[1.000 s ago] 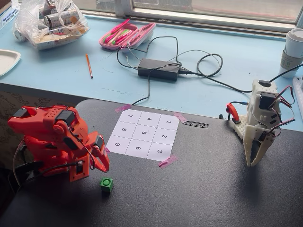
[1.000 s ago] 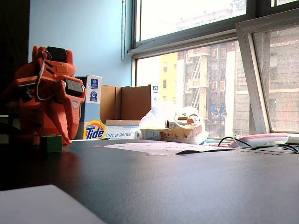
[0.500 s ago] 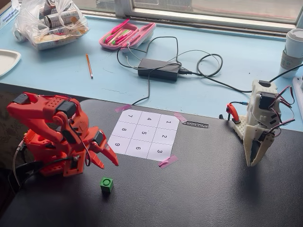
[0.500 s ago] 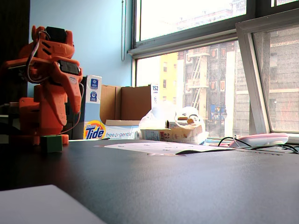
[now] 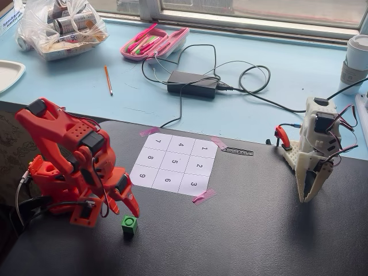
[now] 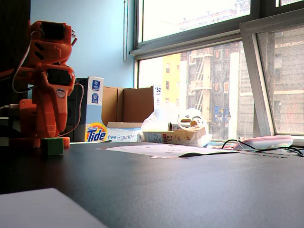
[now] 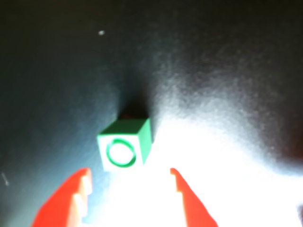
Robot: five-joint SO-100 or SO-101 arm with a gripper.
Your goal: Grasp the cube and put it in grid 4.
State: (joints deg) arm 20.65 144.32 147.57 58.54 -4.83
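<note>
While the cube [image 7: 124,150] sits free on the dark table [image 5: 259,230], nothing of the task proper is done yet: you have only brought the gripper [image 7: 130,187] near it. In the wrist view the two red fingers [image 7: 78,194] stand apart with a clear gap between them, holding nothing, and the cube lies just ahead of the tips, a little toward the left finger as that view shows it, stud facing up and one corner turned toward you. In a fixed view the gripper [image 5: 129,202] hangs just above and beside the cube [image 5: 130,224], not touching it; in the low fixed view the cube [image 6: 52,145] rests on the table in front of the arm's base. The cube looks rotated against the line of the fingers, so I judge you will want to square up or close gently as you come down around it. Everything else is left: lower, close on it, lift, and carry it away from the arm to grid 4 [image 5: 181,145], which lies well apart from the gripper in the far row of the numbered sheet [image 5: 175,164], between cells 7 and 1, and is bare now.
</note>
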